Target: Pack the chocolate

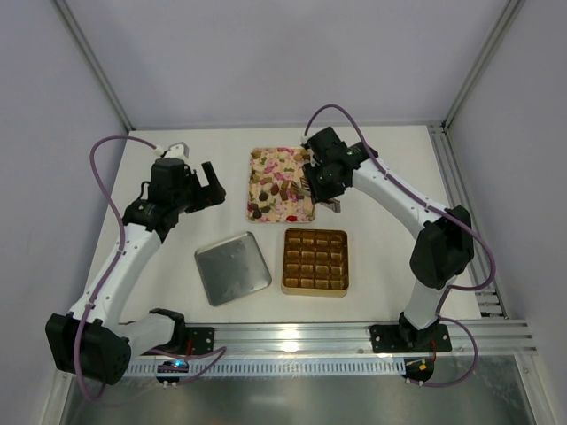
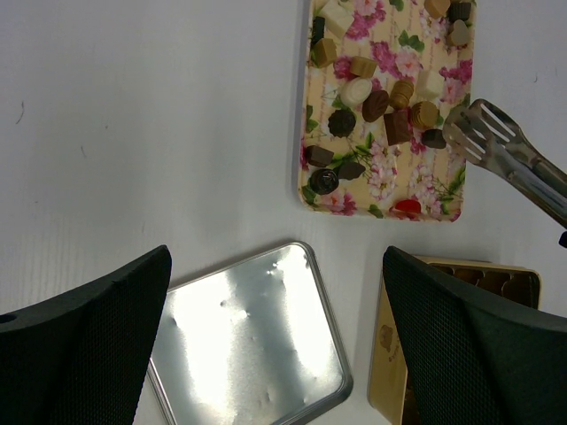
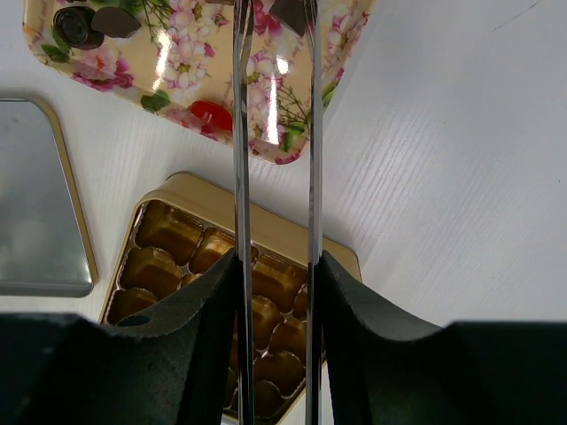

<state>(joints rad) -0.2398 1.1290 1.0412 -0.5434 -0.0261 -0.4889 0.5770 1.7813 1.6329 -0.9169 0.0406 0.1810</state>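
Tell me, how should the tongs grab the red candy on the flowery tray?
Come straight down from above with the tongs held in the right end effector and pinch the red candy across its narrow sides. It lies flat and alone by the rim of the tray, with bare space on both sides for the tips, so probably nothing else gets nudged.

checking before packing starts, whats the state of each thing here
gold box: open, visible cells empty
silver lid: off, lying flat beside the box
floral tray: holding loose sweets
chocolates: all on the tray, none packed
tongs: blades apart over the tray's edge, seemingly empty
left pincer: open, empty
right pincer: shut on the tongs
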